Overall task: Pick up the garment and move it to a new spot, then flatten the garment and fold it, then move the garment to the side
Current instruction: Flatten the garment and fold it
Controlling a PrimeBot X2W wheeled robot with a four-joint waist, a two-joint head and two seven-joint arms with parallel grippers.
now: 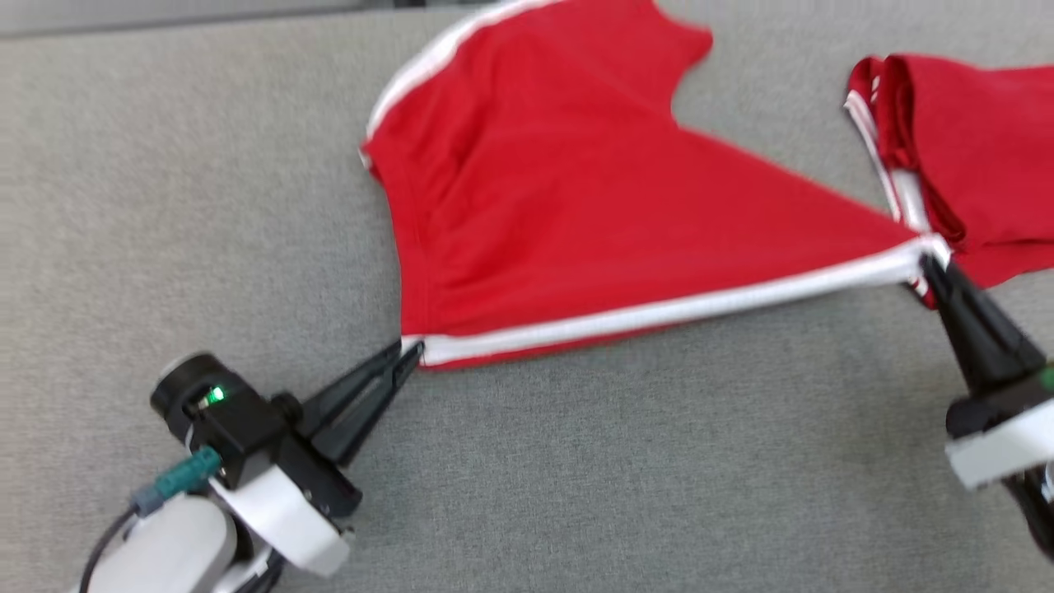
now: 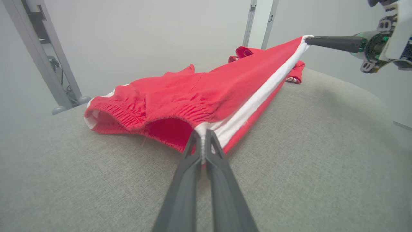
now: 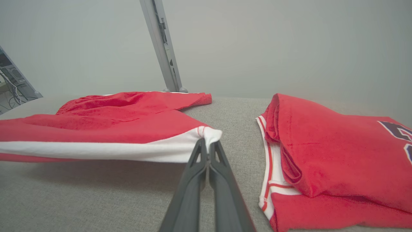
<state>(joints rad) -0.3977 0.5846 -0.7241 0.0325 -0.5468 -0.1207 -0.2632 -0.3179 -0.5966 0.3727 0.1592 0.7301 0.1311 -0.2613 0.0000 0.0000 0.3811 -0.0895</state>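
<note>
Brightness: bright, even, soft light in all three views, with no glare.
Shadows: in the right wrist view, a faint soft-edged shadow on the grey surface (image 3: 96,174) beneath the raised edge of the garment (image 3: 112,129).
Blur: the head view is slightly smeared, most at the right claw (image 1: 926,262) and along the right side.
Focus: the background walls in both wrist views look hazy and washed out.
Distortion: the left wrist view bows the surface into a dome, and its corners darken slightly.
Glow: a small green lamp (image 1: 214,396) shines on the left wrist.
</note>
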